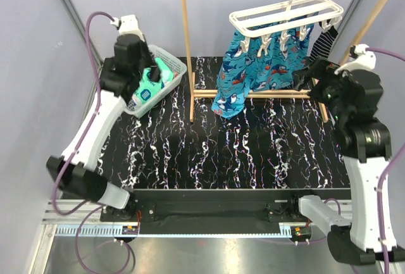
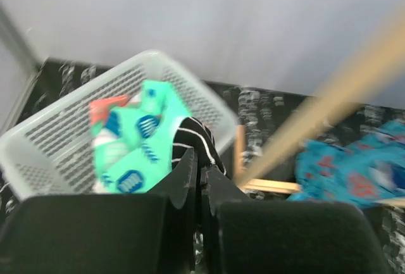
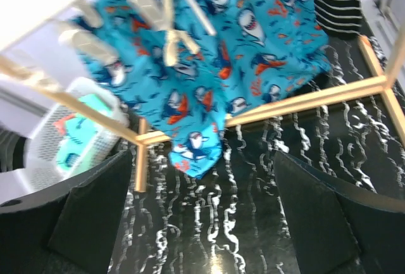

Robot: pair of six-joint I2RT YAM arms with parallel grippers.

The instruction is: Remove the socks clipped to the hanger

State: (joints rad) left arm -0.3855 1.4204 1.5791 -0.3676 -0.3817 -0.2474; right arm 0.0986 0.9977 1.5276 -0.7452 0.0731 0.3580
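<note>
My left gripper point(image 2: 201, 174) is shut on a black-and-white striped sock point(image 2: 197, 138) and holds it over the white mesh basket point(image 2: 50, 136), where a teal-green sock point(image 2: 136, 144) and a coral-pink sock point(image 2: 104, 107) lie. From above, the left gripper point(image 1: 150, 73) hovers at the basket point(image 1: 174, 64). The white hanger point(image 1: 285, 16) hangs on the rack with another striped sock point(image 1: 324, 43) clipped at its right end; this sock also shows in the right wrist view point(image 3: 336, 0). My right gripper point(image 1: 305, 75) is open and empty just below that sock, its jaws wide apart point(image 3: 205, 223).
A large blue shark-print cloth point(image 1: 250, 68) hangs from the hanger's clips point(image 3: 95, 46). The tall wooden rack point(image 1: 185, 46) stands at the back, its base bars point(image 3: 304, 100) on the black marbled table point(image 1: 240, 154). Grey walls close both sides.
</note>
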